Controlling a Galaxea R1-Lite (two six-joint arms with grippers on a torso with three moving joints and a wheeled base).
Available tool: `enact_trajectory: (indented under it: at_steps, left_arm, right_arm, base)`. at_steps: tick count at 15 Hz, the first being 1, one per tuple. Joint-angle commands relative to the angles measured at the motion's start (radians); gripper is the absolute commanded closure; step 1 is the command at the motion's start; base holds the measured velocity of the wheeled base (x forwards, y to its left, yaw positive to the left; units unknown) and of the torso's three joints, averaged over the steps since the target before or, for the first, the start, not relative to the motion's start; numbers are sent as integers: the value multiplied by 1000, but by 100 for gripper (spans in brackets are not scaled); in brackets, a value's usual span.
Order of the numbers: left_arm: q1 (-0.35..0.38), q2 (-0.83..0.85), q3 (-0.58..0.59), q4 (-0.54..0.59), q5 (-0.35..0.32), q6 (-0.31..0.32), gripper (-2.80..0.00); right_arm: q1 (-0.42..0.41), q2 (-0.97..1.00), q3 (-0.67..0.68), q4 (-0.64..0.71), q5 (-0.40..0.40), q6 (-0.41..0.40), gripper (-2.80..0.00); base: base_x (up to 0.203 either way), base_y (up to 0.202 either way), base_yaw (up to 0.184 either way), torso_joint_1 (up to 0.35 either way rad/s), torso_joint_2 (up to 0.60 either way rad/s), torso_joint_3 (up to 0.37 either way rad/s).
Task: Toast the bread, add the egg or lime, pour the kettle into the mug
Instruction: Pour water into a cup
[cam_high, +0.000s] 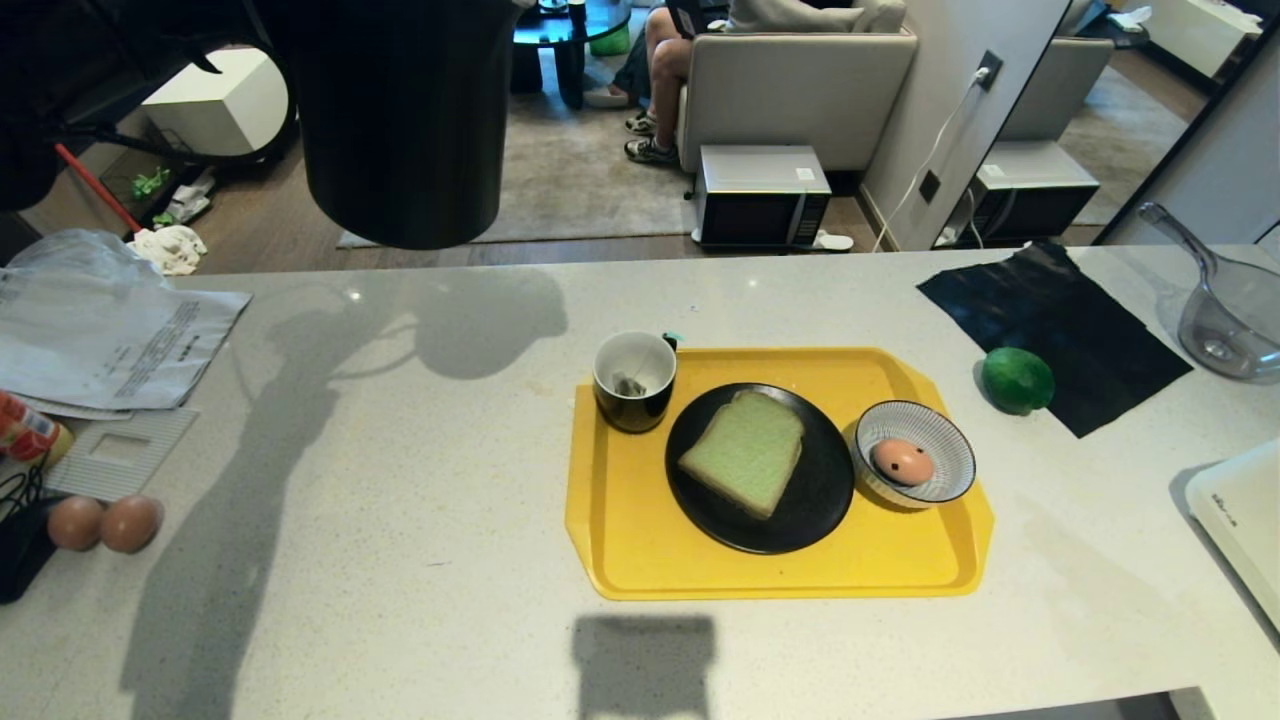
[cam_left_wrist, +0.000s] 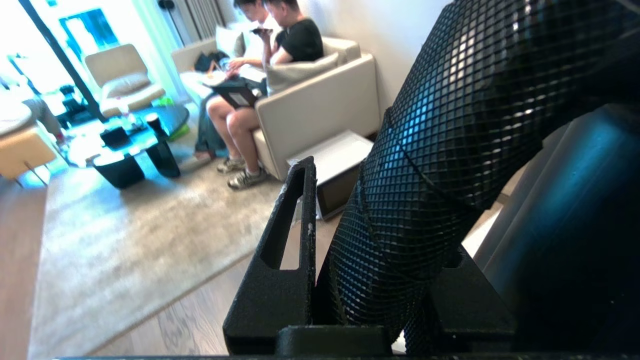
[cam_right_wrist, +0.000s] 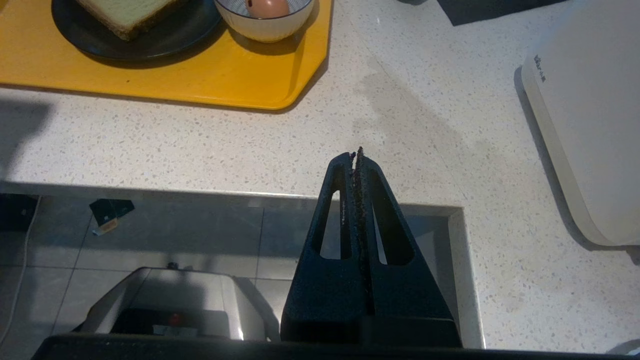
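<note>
The black kettle (cam_high: 400, 120) hangs in the air above the counter's far left, well left of the mug. My left gripper (cam_left_wrist: 380, 210) is shut on its textured handle (cam_left_wrist: 450, 125). The black mug (cam_high: 634, 380), with a tea bag inside, stands at the yellow tray's (cam_high: 640, 560) back left corner. The green bread (cam_high: 743, 452) lies on a black plate (cam_high: 800, 520). The spotted egg (cam_high: 903, 462) rests in a striped bowl (cam_high: 950, 440). The lime (cam_high: 1017, 380) sits on the counter right of the tray. My right gripper (cam_right_wrist: 356, 152) is shut and empty over the counter's front edge.
Two brown eggs (cam_high: 103, 522) and papers (cam_high: 100, 330) lie at the left. A black sheet (cam_high: 1060, 320), a clear jug (cam_high: 1230, 320) and a white appliance (cam_high: 1240, 520) are at the right. Beyond the counter are a microwave (cam_high: 760, 195) and seated people.
</note>
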Motion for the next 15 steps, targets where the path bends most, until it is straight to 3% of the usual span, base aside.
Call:
enact_trajectory:
  at_steps: [1,7,11,15]
  left_arm:
    - [0,-14,0,31,-1,1,0]
    - [35,-44,-4,170,49,-13,0]
    - [35,-40,2,200,203,-21,0]
    - [43,-46,-3,247,219,-21,0]
  right_arm:
    - [0,0,0,0,0,0,0]
    - [0,0,0,0,0,0,0]
    - [0,0,0,0,0,0,0]
    - [0,0,0,0,0,0,0]
  base:
    - [0,0,0,0,0,0]
    - [0,0,0,0,0,0]
    - [0,0,0,0,0,0]
    - [0,0,0,0,0,0]
